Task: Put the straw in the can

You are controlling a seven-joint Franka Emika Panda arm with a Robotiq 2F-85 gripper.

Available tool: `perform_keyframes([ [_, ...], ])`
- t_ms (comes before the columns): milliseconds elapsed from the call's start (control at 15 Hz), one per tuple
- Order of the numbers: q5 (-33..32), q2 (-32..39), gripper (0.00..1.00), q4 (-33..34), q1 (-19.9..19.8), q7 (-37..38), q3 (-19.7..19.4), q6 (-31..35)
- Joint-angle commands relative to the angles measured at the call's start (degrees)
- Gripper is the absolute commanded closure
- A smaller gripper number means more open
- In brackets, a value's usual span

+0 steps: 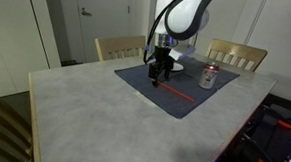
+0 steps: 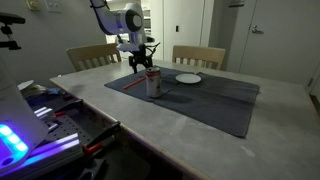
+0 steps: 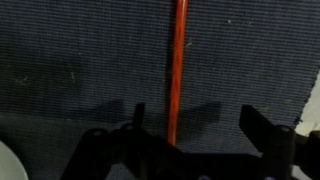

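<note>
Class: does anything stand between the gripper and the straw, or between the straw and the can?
Nothing visible does. The open gripper hangs directly over the straw, and only bare mat lies between the straw and the can.

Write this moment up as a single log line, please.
stage: pre-grasp | gripper: open, jaws astride straw | straw: flat on dark mat | can: upright on mat, straw not in it

My arm (image 1: 185,13) bends downward, wrist vertical; my tool (image 3: 194,112) hangs low, jaws spread well apart.
</note>
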Motion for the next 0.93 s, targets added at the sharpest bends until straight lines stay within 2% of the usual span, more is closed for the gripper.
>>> perform_keyframes([
  [0, -0.8, 1.2, 0.05, 0.7, 0.8, 0.8, -0.8, 0.9],
  [200, -0.8, 1.4, 0.13, 1.0, 0.9, 0.7, -0.8, 0.8],
  [867, 0.3, 1.8, 0.27, 1.3, -0.7, -0.6, -0.5, 0.5],
])
